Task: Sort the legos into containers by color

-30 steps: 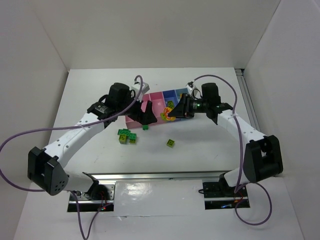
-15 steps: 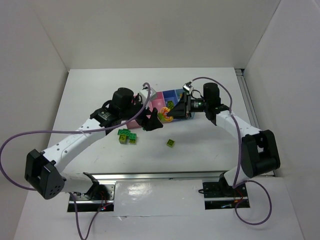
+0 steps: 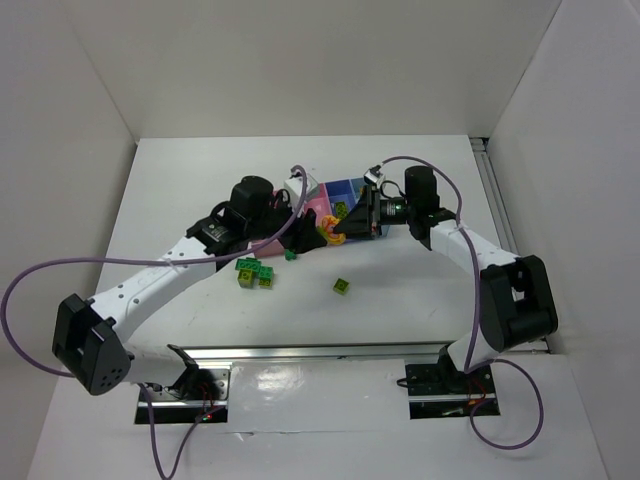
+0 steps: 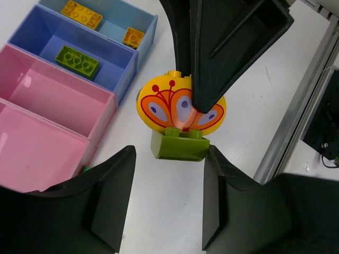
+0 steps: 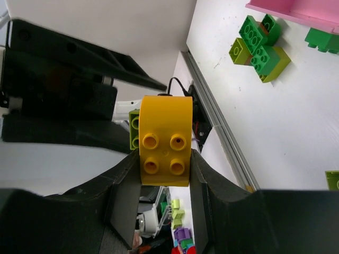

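Top view high overhead; wrist views close, facing each other, sharing yellow brick (image 4: 159, 108).

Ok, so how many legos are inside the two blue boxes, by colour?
Orange-yellow legos: 2
Lime green lego: 1
Total in the blue boxes: 3

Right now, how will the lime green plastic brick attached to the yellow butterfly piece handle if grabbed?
Probably rigid: the lime green plastic brick has crisp moulded edges. Likely light: the right gripper carries it and the yellow butterfly-print plastic piece by the yellow one alone. A pull from the open left gripper may pop the joint apart.
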